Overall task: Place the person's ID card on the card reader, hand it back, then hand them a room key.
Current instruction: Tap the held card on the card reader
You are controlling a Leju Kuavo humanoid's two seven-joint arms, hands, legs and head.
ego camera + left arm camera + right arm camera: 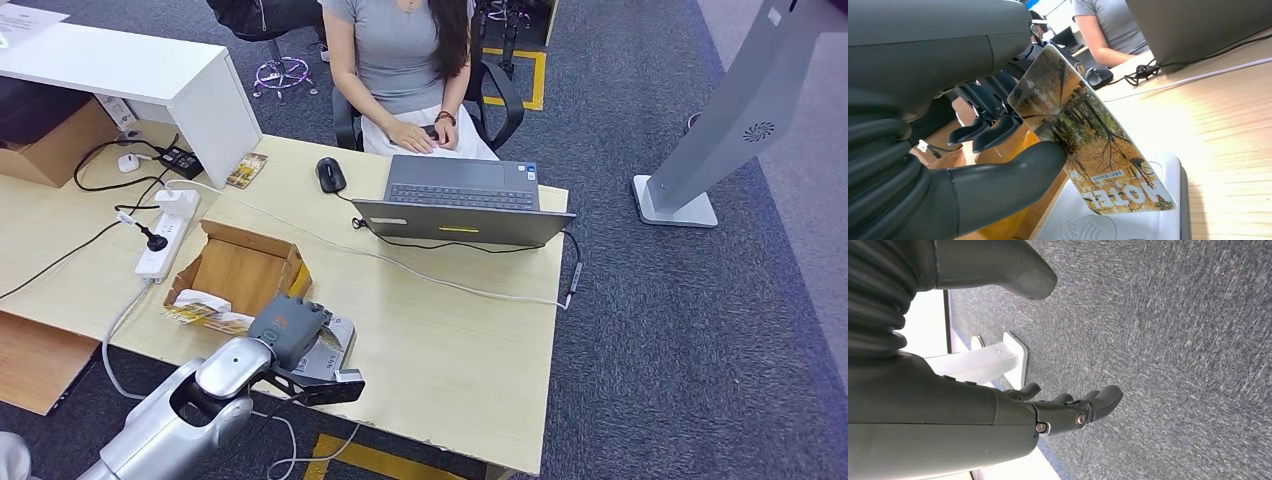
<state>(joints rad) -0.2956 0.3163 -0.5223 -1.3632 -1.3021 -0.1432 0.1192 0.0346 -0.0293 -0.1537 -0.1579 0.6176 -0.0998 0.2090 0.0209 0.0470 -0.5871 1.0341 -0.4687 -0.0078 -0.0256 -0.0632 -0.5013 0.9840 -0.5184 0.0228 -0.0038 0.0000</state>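
Hotel-printed card (1093,140) sits pinched in the left hand (993,145), tilted over the white card reader (1168,220) near the surface's (450,350) front edge. The right hand (1068,407) hangs above the carpet, fingers loosely apart, holding nothing.

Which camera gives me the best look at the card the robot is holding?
The left wrist view: the hotel card appears close up, pinched by the left hand above the white card reader. In the head view the hand mostly covers it. The right wrist view looks at carpet.
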